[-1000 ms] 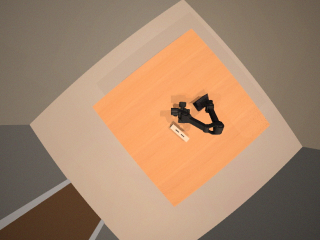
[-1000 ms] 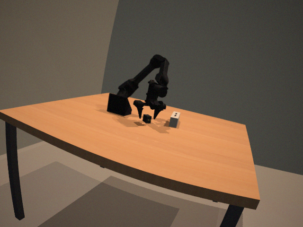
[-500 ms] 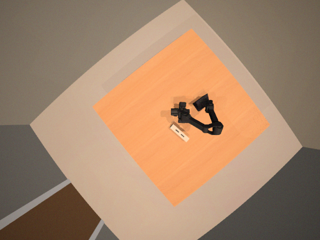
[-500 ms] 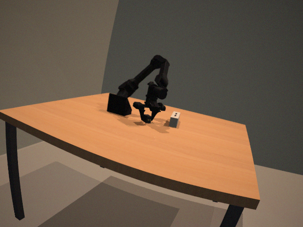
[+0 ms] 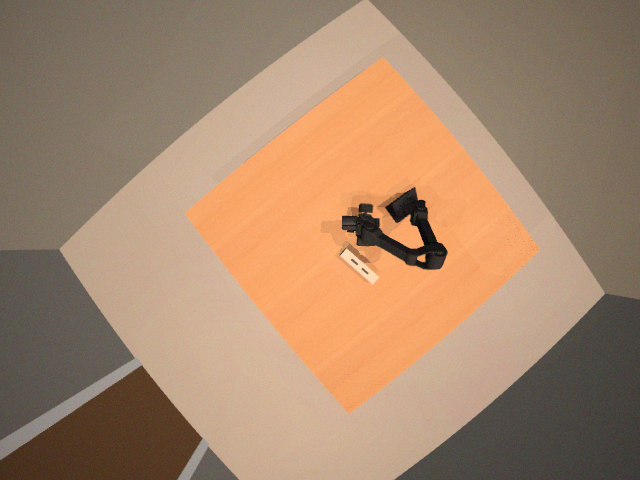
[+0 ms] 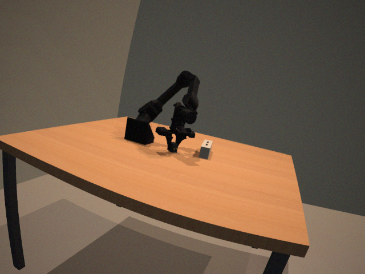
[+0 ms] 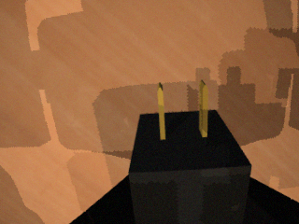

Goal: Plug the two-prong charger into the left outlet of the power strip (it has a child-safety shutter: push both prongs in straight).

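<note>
My gripper (image 6: 173,146) (image 7: 181,178) is shut on the black charger (image 6: 171,149) (image 7: 184,156), low over the table. In the wrist view the fingers press its two sides, and its two gold prongs (image 7: 162,119) (image 7: 204,114) point away from the camera, side by side. Whether the charger touches the table, I cannot tell. In the top view the arm hides the charger. The white power strip (image 5: 372,278) (image 6: 204,152) stands apart from the gripper, to its right in the exterior view, with two dark outlets on top. It is not in the wrist view.
The wooden table (image 5: 289,227) (image 6: 235,188) carries the arm's black base (image 5: 402,205) (image 6: 138,131), which stands left of the gripper in the exterior view. The elbow (image 5: 433,256) (image 6: 186,78) is raised high. Shadows of the arm fall around the charger.
</note>
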{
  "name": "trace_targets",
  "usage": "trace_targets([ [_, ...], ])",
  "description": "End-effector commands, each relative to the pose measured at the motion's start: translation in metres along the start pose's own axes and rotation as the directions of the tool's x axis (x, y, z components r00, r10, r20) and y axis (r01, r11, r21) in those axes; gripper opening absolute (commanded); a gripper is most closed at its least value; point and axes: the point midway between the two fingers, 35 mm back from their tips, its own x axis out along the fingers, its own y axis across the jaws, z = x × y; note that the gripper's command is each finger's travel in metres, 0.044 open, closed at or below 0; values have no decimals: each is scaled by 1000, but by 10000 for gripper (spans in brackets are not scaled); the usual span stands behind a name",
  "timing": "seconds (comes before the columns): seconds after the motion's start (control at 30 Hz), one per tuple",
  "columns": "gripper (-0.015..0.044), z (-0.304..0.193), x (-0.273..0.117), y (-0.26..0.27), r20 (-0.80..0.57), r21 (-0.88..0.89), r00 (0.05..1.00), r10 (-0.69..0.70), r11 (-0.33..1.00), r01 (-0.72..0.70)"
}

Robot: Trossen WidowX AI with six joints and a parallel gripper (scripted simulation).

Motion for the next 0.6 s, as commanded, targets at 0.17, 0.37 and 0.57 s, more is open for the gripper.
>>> trace_targets([
  [0.17,0,-1,-36,-1,9,-2,1000,-1,1000,1],
  [0.37,0,-4,-52,-1,7,-2,1000,0,1000,0],
  [0.57,0,-7,-49,6,12,-50,1000,-9,999,10],
])
